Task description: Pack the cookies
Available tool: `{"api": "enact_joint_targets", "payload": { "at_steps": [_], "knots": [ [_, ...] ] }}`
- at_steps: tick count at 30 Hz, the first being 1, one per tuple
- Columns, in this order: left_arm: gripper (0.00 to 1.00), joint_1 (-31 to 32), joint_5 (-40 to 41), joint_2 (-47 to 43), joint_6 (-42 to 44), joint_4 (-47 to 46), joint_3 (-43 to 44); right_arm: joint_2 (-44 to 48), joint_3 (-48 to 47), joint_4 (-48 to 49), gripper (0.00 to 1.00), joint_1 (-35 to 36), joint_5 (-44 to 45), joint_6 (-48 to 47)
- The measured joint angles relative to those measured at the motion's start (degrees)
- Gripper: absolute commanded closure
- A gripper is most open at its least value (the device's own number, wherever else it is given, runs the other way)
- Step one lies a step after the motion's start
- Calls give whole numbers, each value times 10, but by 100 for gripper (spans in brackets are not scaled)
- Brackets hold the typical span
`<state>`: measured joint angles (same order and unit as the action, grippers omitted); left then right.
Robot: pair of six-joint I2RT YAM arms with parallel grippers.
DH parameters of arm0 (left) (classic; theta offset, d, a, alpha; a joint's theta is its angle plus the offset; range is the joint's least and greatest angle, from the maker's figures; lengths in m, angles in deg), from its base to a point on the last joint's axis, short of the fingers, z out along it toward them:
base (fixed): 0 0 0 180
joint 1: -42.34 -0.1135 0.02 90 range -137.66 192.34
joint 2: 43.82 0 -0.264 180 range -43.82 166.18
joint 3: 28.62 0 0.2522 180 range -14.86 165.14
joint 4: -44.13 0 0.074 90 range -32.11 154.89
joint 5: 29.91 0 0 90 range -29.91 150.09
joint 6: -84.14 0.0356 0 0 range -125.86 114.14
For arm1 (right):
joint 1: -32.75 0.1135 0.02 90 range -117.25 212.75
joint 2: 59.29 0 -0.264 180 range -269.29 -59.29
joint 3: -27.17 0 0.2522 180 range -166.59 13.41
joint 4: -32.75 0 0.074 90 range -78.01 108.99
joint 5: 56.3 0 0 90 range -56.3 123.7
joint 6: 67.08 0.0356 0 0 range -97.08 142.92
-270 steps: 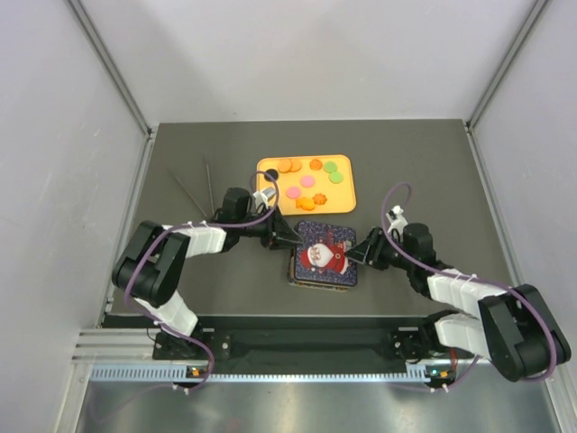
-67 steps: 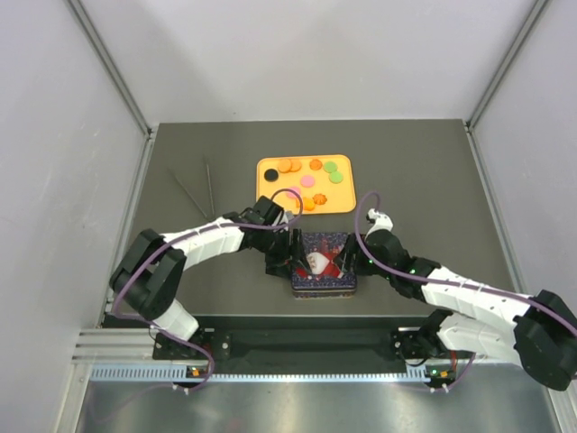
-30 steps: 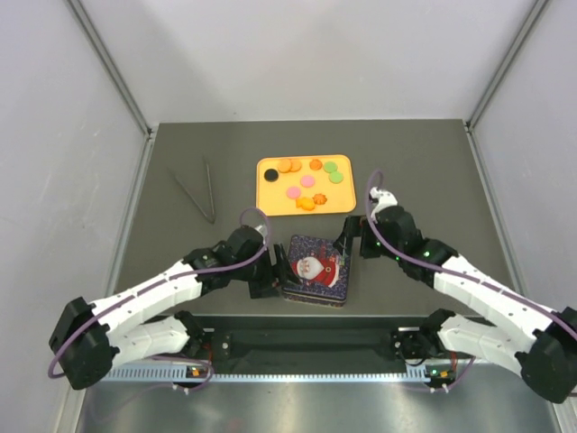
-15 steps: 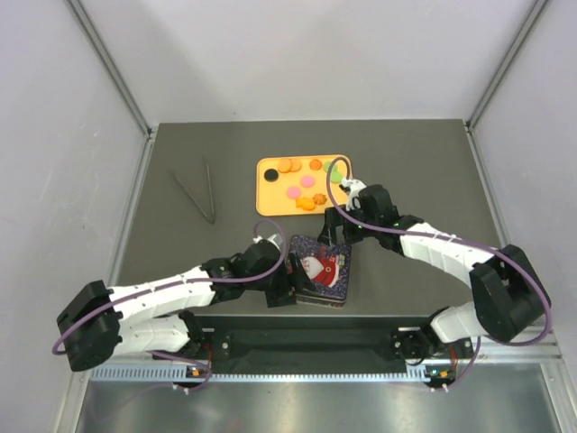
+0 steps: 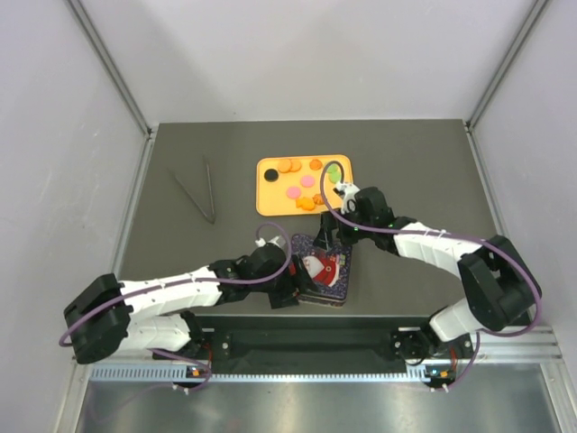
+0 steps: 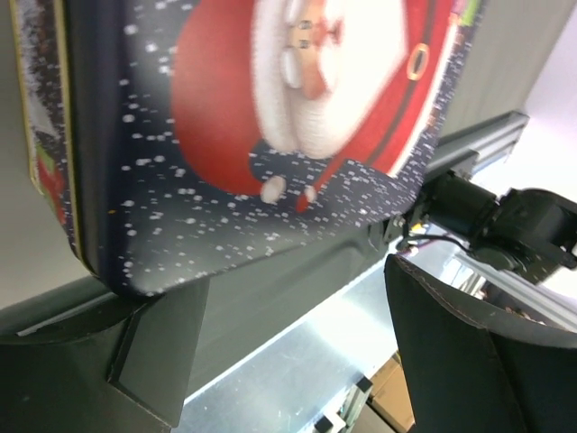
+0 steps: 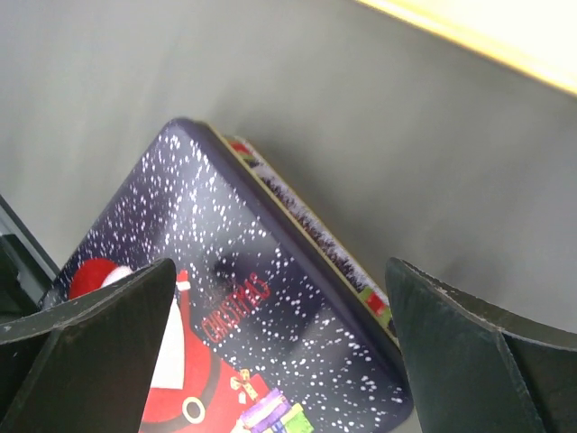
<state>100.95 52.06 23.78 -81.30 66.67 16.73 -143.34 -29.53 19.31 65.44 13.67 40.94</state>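
The cookies point(image 5: 307, 181) are small flat discs, orange, pink and green, lying on an orange tray point(image 5: 263, 200) at mid-table. Nearer to me sits a dark blue Christmas tin point(image 5: 322, 271) with a Santa lid point(image 6: 297, 99) on it. My left gripper point(image 5: 287, 287) is open at the tin's near left corner, and its left finger point(image 6: 158, 356) lies under the lid's edge with nothing gripped. The right gripper point(image 5: 330, 240) hangs open over the tin's far edge. Between its fingers I look down on the lid point(image 7: 234, 298).
A pair of thin metal tongs point(image 5: 200, 191) lies on the dark tabletop to the left of the tray. The table's near edge and the metal rail point(image 6: 297, 361) are just nearer to me than my left gripper. Grey walls enclose the table on three sides.
The left gripper came nearer to me, to the tin's near left corner. The right gripper swung left and now hangs over the tin's far edge. Both opened wider.
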Motion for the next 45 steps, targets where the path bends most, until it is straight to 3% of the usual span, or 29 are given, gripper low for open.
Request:
{"api": "enact_joint_targets", "payload": {
  "at_steps": [8, 16, 21, 42, 45],
  "knots": [
    [18, -18, 23, 26, 12, -1, 0, 29, 52, 12, 0, 2, -2, 11],
    [24, -121, -4, 69, 77, 16, 37, 74, 100, 33, 0, 2, 13, 33],
    [28, -154, -40, 114, 122, 25, 75, 91, 114, 39, 0, 12, 50, 43],
    [92, -187, -93, 137, 141, 42, 90, 63, 90, 68, 0, 104, 234, 100],
    [95, -195, -107, 145, 144, 50, 97, 63, 90, 70, 0, 110, 247, 101]
  ]
}}
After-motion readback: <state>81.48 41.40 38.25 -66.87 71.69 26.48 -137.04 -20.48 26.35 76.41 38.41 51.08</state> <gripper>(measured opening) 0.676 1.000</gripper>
